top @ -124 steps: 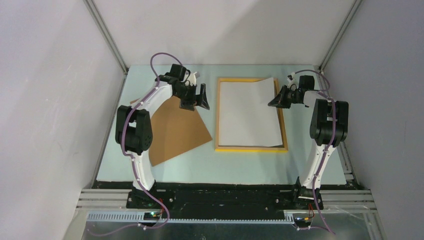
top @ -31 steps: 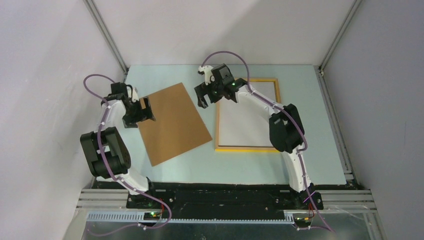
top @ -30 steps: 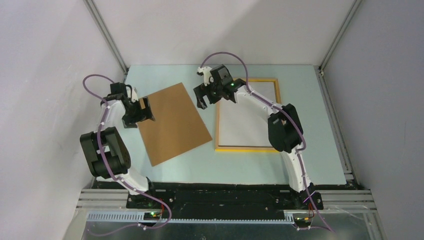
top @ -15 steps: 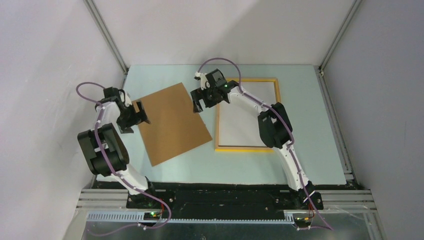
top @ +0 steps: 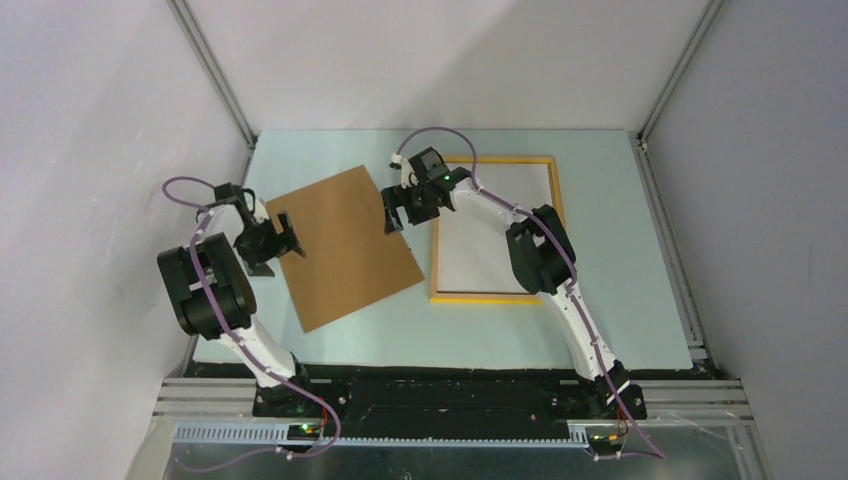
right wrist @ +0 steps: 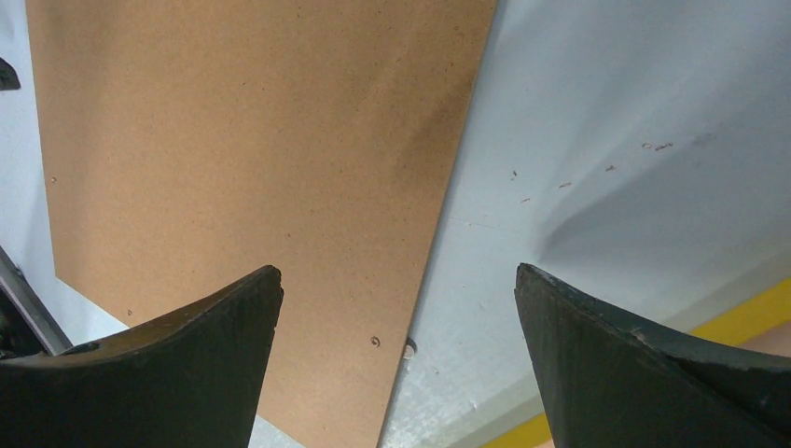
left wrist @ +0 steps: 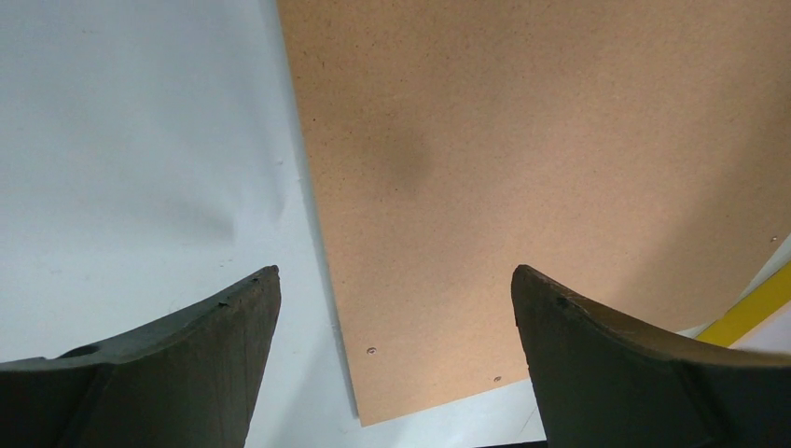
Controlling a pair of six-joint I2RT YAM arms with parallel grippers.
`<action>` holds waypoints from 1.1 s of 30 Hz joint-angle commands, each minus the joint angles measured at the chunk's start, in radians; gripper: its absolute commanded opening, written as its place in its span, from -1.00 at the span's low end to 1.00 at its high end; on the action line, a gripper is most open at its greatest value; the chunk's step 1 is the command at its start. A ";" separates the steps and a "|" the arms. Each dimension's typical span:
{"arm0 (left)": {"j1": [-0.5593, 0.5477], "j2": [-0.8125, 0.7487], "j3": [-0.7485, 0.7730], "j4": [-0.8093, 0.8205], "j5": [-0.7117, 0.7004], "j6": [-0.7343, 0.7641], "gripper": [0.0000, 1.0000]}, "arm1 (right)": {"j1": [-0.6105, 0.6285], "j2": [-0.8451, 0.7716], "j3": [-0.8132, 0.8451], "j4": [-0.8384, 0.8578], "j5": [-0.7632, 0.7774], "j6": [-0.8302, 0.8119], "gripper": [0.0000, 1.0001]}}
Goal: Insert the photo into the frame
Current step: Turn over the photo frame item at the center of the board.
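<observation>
Photo (top: 497, 235): you see it white side up, lying flat inside the frame, on the right half of the counter (top: 620, 250). Your right arm crosses above its upper left corner.
Frame (top: 500, 298): narrow yellow-orange border, flat on the counter, with the photo inside it. A strip of yellow also shows at the lower right of both wrist views.
Backing board (top: 345, 245): plain brown sheet, flat on the counter just left of the frame and turned at an angle to it. Its lower right corner comes close to the frame's left side.
Your left hand (top: 278, 242): released, fingers spread wide, holding nothing. In its wrist view the hand (left wrist: 394, 280) straddles the board's (left wrist: 560, 168) left edge, with one finger above bare counter and the other above the board.
Your right hand (top: 397, 210): also released and empty. In its wrist view the hand (right wrist: 396, 275) straddles the board's (right wrist: 233, 140) right edge, near the middle.
Contact: you cannot tell from these views whether either hand touches the board.
</observation>
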 commanded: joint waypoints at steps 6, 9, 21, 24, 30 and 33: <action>0.012 0.033 -0.028 0.047 -0.022 -0.016 0.93 | -0.005 0.037 0.057 0.012 -0.067 0.062 0.99; 0.011 0.046 -0.037 0.060 -0.016 -0.024 0.91 | -0.004 0.042 0.057 0.014 -0.081 0.073 0.99; 0.011 0.066 -0.068 0.122 0.098 -0.031 0.84 | -0.004 0.088 0.058 0.038 -0.192 0.164 0.94; 0.011 0.056 -0.067 0.130 0.167 -0.027 0.82 | -0.002 0.095 0.043 0.062 -0.234 0.202 0.88; 0.010 0.019 -0.053 0.137 0.292 -0.012 0.80 | -0.002 0.083 -0.019 0.121 -0.304 0.263 0.81; 0.013 -0.003 -0.037 0.137 0.372 -0.009 0.79 | -0.001 0.070 -0.044 0.147 -0.322 0.281 0.80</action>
